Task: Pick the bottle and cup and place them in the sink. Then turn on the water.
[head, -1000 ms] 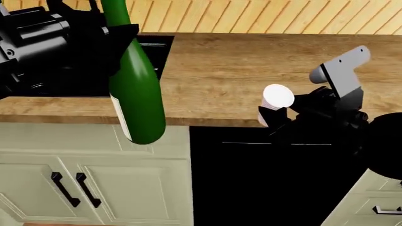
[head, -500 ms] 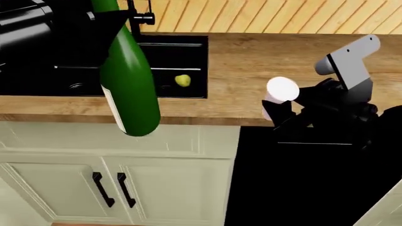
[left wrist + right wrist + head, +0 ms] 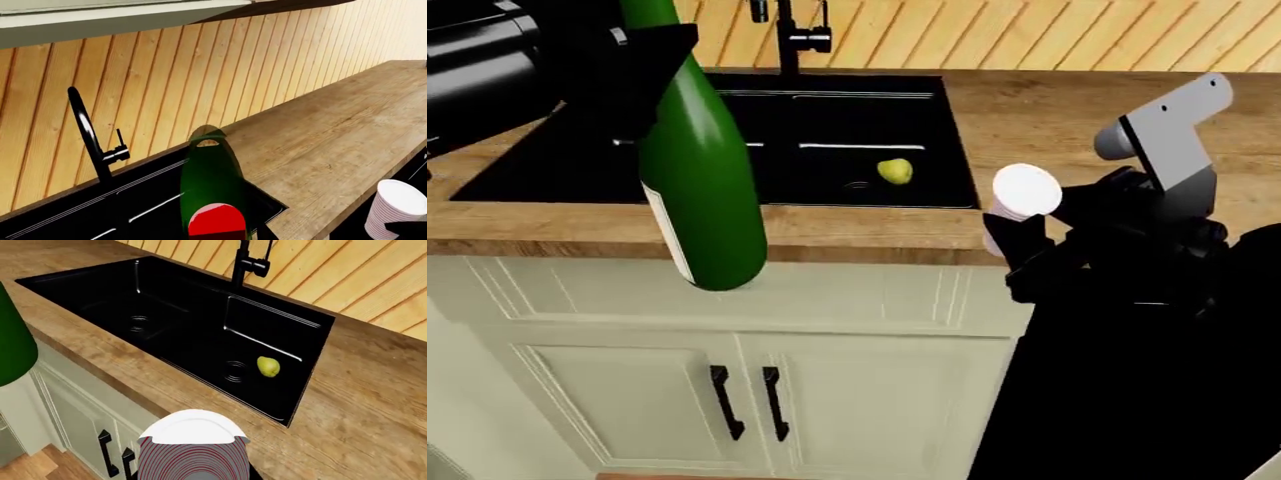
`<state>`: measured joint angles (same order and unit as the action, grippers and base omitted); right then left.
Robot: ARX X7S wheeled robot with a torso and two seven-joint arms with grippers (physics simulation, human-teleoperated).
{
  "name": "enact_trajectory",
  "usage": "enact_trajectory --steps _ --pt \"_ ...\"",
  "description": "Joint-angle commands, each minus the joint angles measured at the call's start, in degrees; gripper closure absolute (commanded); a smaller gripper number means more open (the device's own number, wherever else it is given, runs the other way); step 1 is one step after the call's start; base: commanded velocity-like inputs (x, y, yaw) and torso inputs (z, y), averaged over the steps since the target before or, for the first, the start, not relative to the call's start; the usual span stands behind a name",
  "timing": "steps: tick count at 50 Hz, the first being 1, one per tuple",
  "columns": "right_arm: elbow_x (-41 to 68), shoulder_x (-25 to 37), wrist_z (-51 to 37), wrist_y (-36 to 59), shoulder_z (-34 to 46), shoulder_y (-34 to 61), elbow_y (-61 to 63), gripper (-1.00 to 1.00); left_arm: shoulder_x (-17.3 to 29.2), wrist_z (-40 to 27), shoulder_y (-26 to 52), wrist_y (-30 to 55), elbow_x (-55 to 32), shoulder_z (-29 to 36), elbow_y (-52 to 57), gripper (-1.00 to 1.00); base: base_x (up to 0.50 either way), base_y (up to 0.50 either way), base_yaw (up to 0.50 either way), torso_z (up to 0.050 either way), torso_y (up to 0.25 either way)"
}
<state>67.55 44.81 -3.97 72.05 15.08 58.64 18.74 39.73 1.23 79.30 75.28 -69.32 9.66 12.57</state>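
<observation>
Item one: your left gripper (image 3: 627,55) is clamped on the neck of the tall glossy dark-green wine bottle (image 3: 701,180). It hangs tilted in the air in front of the wooden countertop (image 3: 1068,110), its white-labelled base out over the cream cabinet doors (image 3: 747,390), not touching the counter.

Item two: your right gripper (image 3: 1028,240) is closed around the small white ribbed cup (image 3: 1021,200), held upright at the counter's front edge, to the right of the basins and well apart from the bottle.

Item three: the large black double-basin sink (image 3: 954,150) sits sunk into the countertop, a divider between its two ringed drains. A small yellow-green pear-like fruit (image 3: 894,172) lies in the right basin near the drain.

Item four: the tall black faucet (image 3: 787,40) stands at the back rim against the slatted wooden wall (image 3: 1028,30).
</observation>
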Motion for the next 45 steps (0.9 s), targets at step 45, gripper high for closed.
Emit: enact_trajectory --steps 45 --pt "0.42 0.59 -1.07 -3.17 -0.81 -2.62 -0.95 1.0 0.48 -0.42 -0.11 -2.26 0.36 1.46 -0.56 1.0 -0.32 -0.01 -0.01 0.0 0.001"
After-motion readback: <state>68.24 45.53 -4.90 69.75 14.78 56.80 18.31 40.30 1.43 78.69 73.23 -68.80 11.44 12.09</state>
